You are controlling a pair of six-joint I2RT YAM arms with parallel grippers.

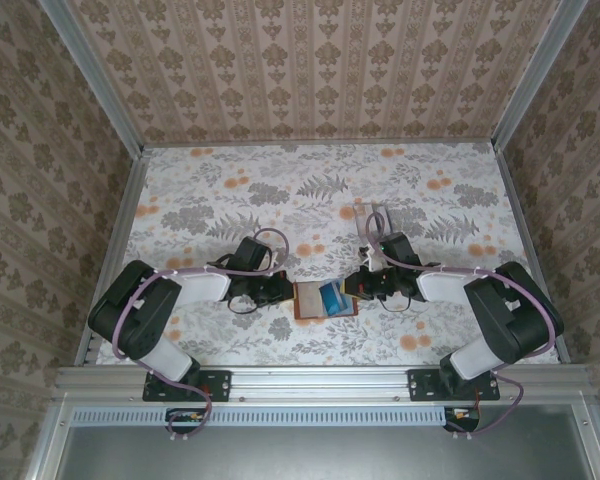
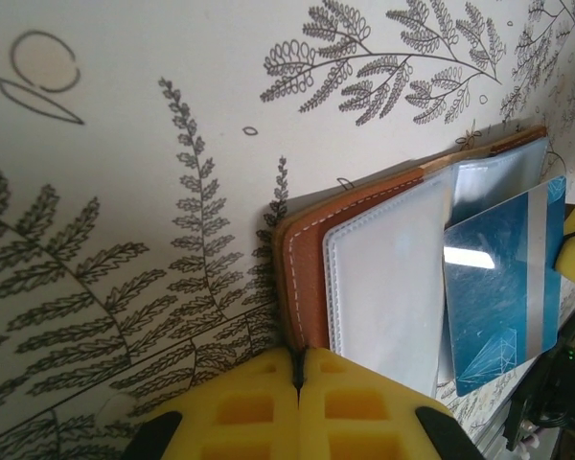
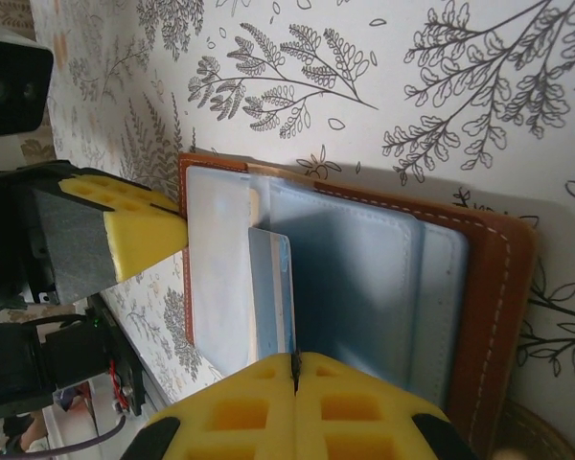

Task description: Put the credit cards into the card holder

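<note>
On the table (image 1: 280, 190), the open brown wallet (image 2: 305, 259) lies flat between the 2 claws. The left claw (image 2: 298, 362) is clenched on the wallet's left edge. The right claw (image 3: 294, 362) pinches 1 blue card (image 3: 268, 287), which lies across the wallet's clear pockets (image 3: 364, 287).

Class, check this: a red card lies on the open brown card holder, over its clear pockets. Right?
No: the card is blue, not red, as the left wrist view shows. It does lie on the open brown card holder, over its clear pockets.
</note>
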